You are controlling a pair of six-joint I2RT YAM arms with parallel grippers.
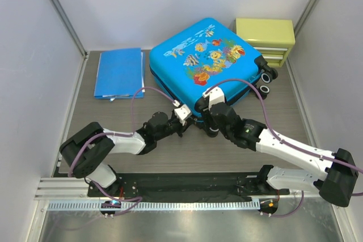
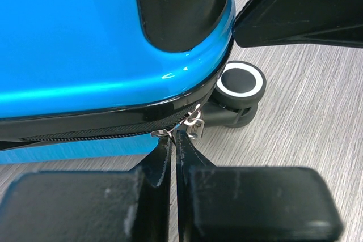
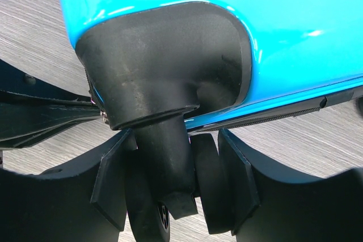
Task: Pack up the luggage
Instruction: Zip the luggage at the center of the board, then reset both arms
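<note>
- L gripper (image 2: 173, 140) is pinching its fingers tight on the zip pull (image 2: 193, 121), at the near corner of the luggage (image 1: 210, 55).
- R gripper (image 3: 174, 140) is clamping the caster (image 3: 164, 185) just beside it, prob. bracing the case.
- Luggage is lying flat & closed, far-middle of table, btwn folder (image 1: 119, 72) on left & drawer box (image 1: 266, 38) far right.
- Judging it's zipping: pull should be running along the track, curving w/ the corner, R holding firm vs. sliding.
</note>
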